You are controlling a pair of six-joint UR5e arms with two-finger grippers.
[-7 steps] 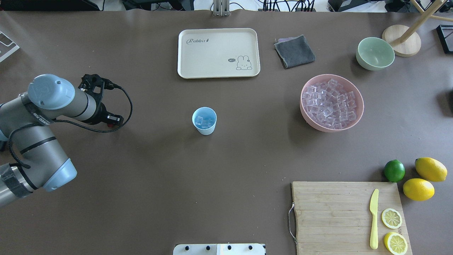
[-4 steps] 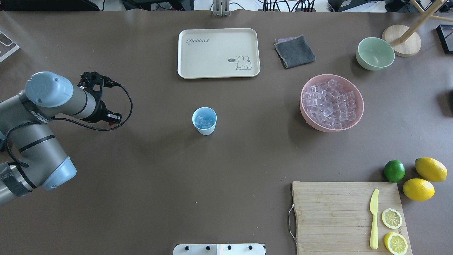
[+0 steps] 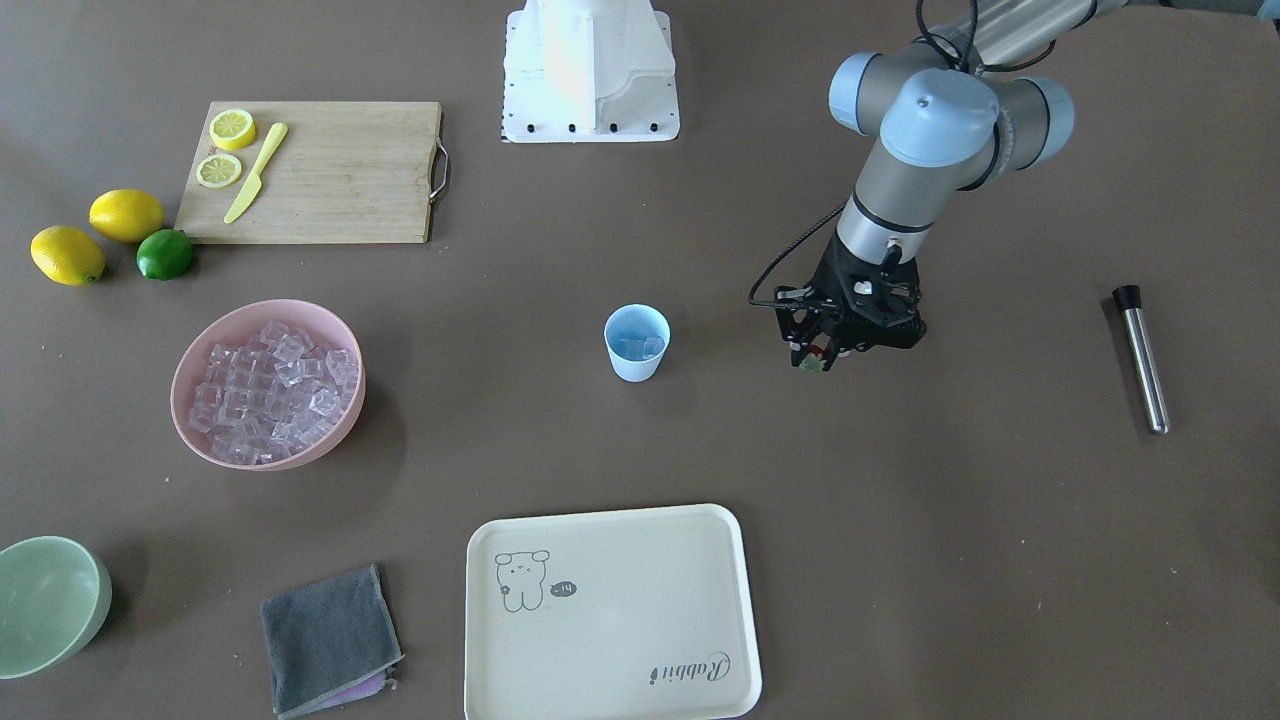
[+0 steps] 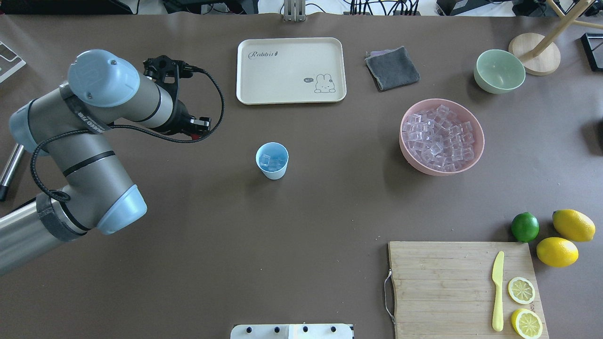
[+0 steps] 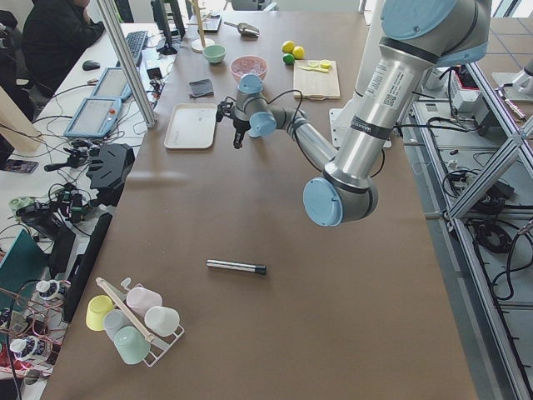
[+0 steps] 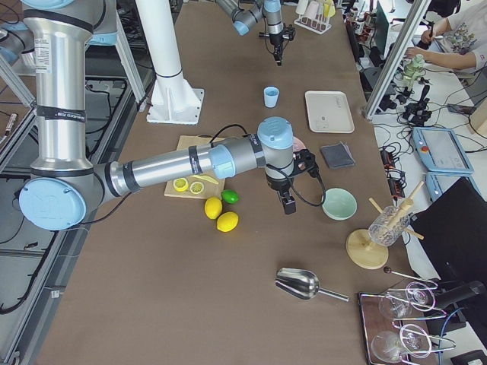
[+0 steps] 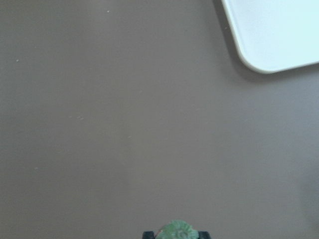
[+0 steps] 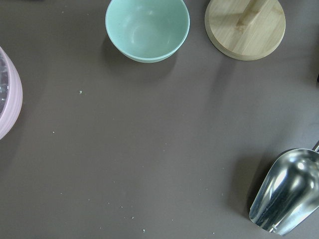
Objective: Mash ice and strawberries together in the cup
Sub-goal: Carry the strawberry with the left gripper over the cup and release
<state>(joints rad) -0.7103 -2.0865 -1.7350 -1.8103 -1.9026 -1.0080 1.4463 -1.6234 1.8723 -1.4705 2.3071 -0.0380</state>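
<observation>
Overhead, left to right: a steel rod [image 3: 1142,365] with a black cap lies flat by the table's left edge. The left gripper [image 3: 816,356] hangs over bare table left of the cup [image 4: 272,161] and apart from it, with its jaws pinched narrow on the strawberry [image 7: 175,231]. You see the green leafy top between the fingertips in the left wrist view, and the tray corner at that view's top right. The cup stands upright near the middle of the table with a few pieces of ice [image 4: 271,162] inside. The strawberry is not in it. The cream tray [image 4: 292,61] sits behind the cup toward the far edge, and a grey cloth [image 4: 392,68] lies just right of it. The pink bowl [image 4: 426,169] is right of the cup, well apart, and heaped with more ice. The green bowl [image 4: 499,70] sits past it toward the far right corner, beside a round wooden base [image 4: 541,59]. The cutting board [image 4: 438,287] lies at the near edge on the right, carrying a yellow knife [image 4: 497,292] and two lemon halves [image 4: 521,290]. A lime [image 4: 525,227] and two lemons [image 4: 573,225] sit just off its far right corner. The right gripper [image 6: 288,204] hangs near the two bowls, but you can't tell how its jaws stand.
</observation>
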